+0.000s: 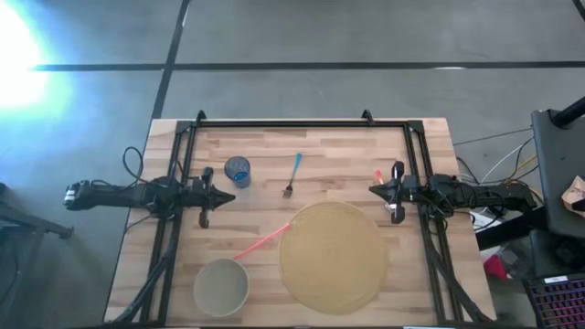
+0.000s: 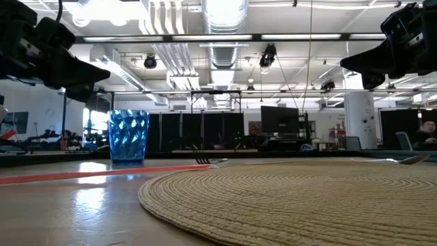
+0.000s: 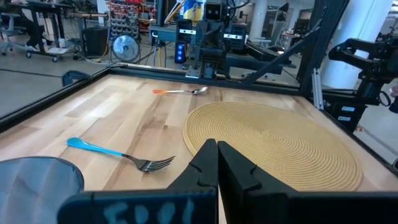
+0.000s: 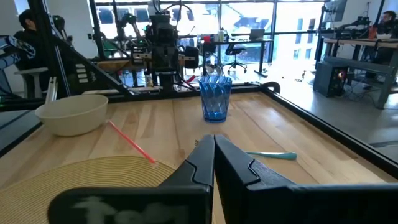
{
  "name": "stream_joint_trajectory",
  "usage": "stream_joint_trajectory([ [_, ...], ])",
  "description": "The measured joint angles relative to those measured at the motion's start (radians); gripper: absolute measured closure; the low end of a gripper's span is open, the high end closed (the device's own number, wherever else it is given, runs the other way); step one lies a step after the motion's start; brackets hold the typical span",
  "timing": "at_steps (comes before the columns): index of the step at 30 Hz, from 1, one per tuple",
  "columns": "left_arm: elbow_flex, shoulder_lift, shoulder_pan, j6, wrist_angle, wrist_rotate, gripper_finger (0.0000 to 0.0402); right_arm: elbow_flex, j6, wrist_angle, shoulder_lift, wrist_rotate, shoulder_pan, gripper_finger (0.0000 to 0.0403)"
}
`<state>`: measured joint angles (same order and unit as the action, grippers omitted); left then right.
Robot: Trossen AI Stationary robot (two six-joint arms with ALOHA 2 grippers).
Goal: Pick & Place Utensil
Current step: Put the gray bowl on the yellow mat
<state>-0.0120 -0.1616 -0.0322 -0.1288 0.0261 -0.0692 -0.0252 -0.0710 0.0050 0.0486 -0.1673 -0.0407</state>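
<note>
A fork with a blue handle (image 1: 292, 175) lies flat on the wooden table at mid-back, tines toward the near edge. A spoon with an orange handle (image 3: 180, 91) lies near my right gripper. A red-handled utensil (image 1: 260, 242) lies between the bowl and the round woven placemat (image 1: 334, 256), one end at the mat's edge. My left gripper (image 1: 219, 194) hovers shut at the table's left, beside the blue cup (image 1: 238, 171). My right gripper (image 1: 375, 189) hovers shut at the table's right. Both point level toward the middle and hold nothing.
A pale bowl (image 1: 221, 287) stands at the near left. The blue cup (image 2: 128, 135) stands upright at the back left. A black frame (image 1: 302, 125) runs along the table's far edge and down both sides. Bare wood lies between cup, fork and mat.
</note>
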Motion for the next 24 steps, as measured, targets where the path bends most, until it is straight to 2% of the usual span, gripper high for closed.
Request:
stream_joint_trajectory([
  [6, 0.0, 0.0, 0.0, -0.068, 0.0, 0.0, 0.0384, 0.0, 0.003, 0.0, 0.0, 0.0, 0.0, 0.0394],
  [13, 0.0, 0.0, 0.0, -0.09, 0.002, -0.002, 0.0286, 0.0, 0.001, 0.0, 0.0, 0.0, 0.0, 0.0394],
  [17, 0.0, 0.0, 0.0, -0.087, 0.033, -0.004, 0.0247, 0.0, 0.0, 0.0, 0.0, 0.0, 0.0, 0.0394],
  [24, -0.039, -0.002, 0.0, -0.079, 0.097, 0.028, 0.0234, 0.0, -0.009, 0.001, 0.0, 0.001, 0.0, 0.0394],
])
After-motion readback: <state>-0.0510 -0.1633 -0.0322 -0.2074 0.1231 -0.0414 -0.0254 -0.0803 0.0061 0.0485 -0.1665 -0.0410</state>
